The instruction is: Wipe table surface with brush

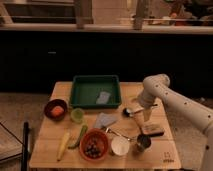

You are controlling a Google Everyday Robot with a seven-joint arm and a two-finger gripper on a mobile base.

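The brush (pixel 128 112) lies on the table surface (pixel 165 145), right of centre, with its dark round head and whitish spot to the left and its thin handle pointing right. My gripper (pixel 145 115) hangs down from the white arm (pixel 167 95) right at the handle end of the brush, close above the wood. I cannot tell whether it touches the handle. The table is a light-wood plank top with a small dark logo (pixel 169 160) in the near right corner.
A green tray (pixel 80 95) holding a grey cloth (pixel 103 97) stands at the back. A tan block (pixel 151 130), metal cup (pixel 142 144), white bowl (pixel 120 146) and spoon (pixel 116 133) lie near the gripper. Red bowls (pixel 93 145) (pixel 56 109), a green cup (pixel 77 115), a banana (pixel 63 145) and a cloth (pixel 104 120) lie to the left.
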